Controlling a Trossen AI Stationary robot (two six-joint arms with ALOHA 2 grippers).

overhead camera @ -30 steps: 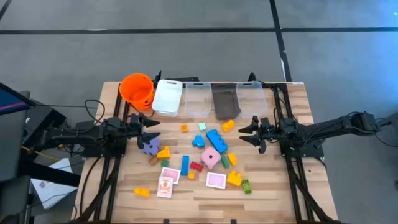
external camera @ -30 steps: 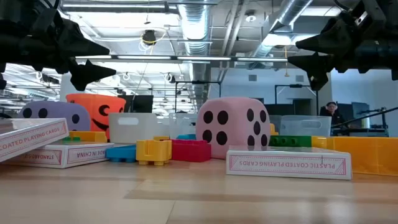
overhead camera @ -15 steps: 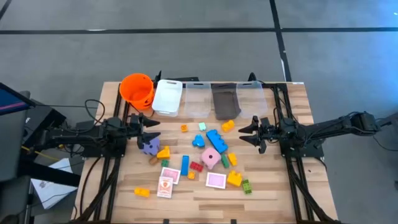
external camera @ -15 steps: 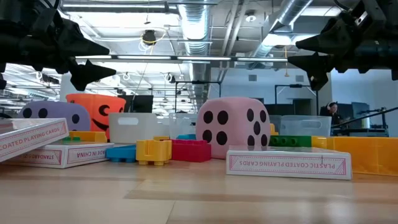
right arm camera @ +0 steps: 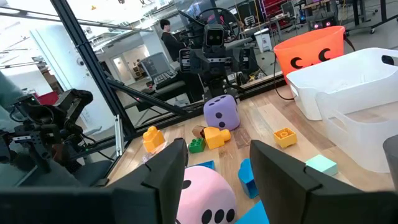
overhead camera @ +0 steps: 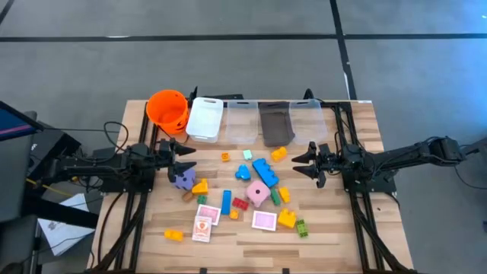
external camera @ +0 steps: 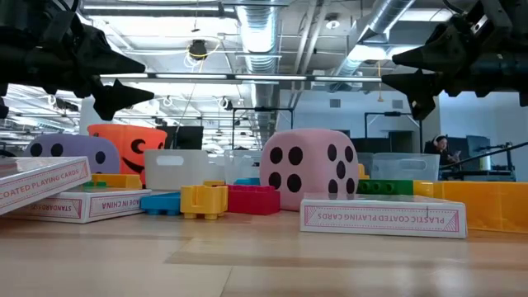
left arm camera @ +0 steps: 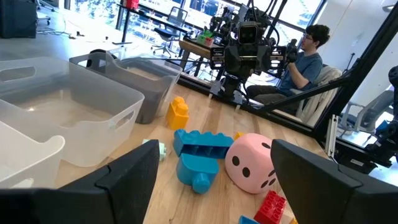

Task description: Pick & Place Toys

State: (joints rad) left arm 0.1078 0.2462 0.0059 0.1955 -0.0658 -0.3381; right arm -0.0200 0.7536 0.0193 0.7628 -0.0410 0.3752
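Observation:
The toys lie loose in the middle of the table: a pink die (overhead camera: 258, 193), a purple die (overhead camera: 183, 178), blue bricks (overhead camera: 264, 170), a yellow brick (overhead camera: 286, 218), an orange brick (overhead camera: 173, 235) and pink-and-white card packs (overhead camera: 264, 221). My left gripper (overhead camera: 190, 157) hangs open above the table's left side, just on the far side of the purple die, pointing toward the toys. My right gripper (overhead camera: 294, 165) hangs open at the right, pointing toward the blue bricks. Both are empty and clear of the table in the low view, left (external camera: 153, 78) and right (external camera: 388, 69).
Along the far edge stand an orange bucket (overhead camera: 167, 109), a white bin (overhead camera: 205, 119), a clear bin (overhead camera: 242, 122), a dark bin (overhead camera: 275, 122) and another clear bin (overhead camera: 307, 120). A person (left arm camera: 305, 59) sits beyond the table's right side. Bare wood (overhead camera: 335, 228) shows near the front corners.

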